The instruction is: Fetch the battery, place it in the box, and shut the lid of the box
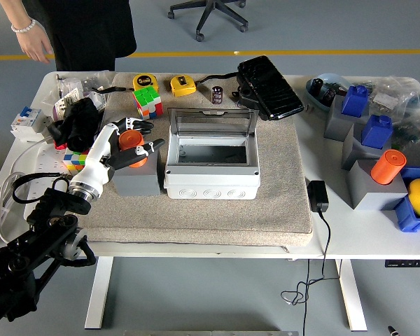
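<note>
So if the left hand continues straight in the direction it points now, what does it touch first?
The left hand points right, its fingers around the orange battery on the grey block. Going straight on, it would probably first meet the left wall of the open grey box, though depth is hard to judge from this view.

Matt grey plastic box point(211, 170) (clear glossy lid point(211, 122)) on rough beige mat point(280, 189).

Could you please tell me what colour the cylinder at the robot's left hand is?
Orange; the cylinder at the left hand shows in the head view.
</note>
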### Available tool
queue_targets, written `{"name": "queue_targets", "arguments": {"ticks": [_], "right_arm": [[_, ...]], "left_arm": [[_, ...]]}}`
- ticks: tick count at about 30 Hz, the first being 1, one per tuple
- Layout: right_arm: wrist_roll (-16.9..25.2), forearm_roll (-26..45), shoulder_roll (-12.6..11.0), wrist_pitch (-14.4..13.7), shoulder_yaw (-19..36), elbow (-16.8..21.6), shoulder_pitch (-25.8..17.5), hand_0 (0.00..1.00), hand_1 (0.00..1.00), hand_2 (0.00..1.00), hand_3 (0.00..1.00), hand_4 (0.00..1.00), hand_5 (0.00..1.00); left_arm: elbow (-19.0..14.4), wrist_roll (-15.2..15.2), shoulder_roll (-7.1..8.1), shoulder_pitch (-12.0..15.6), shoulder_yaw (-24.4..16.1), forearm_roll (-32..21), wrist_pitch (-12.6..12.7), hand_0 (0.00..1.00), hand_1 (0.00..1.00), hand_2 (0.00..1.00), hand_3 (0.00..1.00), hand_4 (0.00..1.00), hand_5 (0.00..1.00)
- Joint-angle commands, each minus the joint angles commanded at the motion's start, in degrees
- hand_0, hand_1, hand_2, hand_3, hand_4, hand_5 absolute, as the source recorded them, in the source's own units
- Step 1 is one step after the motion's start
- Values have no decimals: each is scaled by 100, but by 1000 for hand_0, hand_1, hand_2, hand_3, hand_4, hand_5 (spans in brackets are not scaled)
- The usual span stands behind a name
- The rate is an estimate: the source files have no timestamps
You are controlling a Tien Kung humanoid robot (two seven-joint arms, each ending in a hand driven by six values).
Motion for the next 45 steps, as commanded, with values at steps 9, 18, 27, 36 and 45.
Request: {"name": "queue_targets", "arguments": {"ticks": [9, 18, 27, 36, 45], "right_arm": [[8, 0, -1, -8, -7, 5, -3, 599, 611, 645, 562, 998, 606], [35, 10, 5, -19, -15, 5, 13, 599, 610, 645, 562, 998, 606], [94, 25, 4, -63, -32, 7, 15, 600, 608, 644, 562, 998, 605], [128, 40, 14, -80, -58, 4, 16, 596, 606, 642, 561, 998, 604], [228, 57, 16, -146, -44, 9, 23, 594, 606, 643, 559, 998, 604]], "left_arm": [[55, -46, -56, -22, 108, -284, -14, 458, 432, 473, 520, 988, 29], [236, -98, -134, -123, 137, -648, 14, 402, 374, 385, 473, 883, 2], [332, -124, -223, -210, 134, -874, 25, 336, 313, 302, 386, 856, 2], [359, -130, -271, -229, 148, -961, 6, 259, 231, 235, 299, 744, 2], [351, -182, -287, -263, 139, -1015, 14, 230, 170, 193, 251, 665, 2]]}}
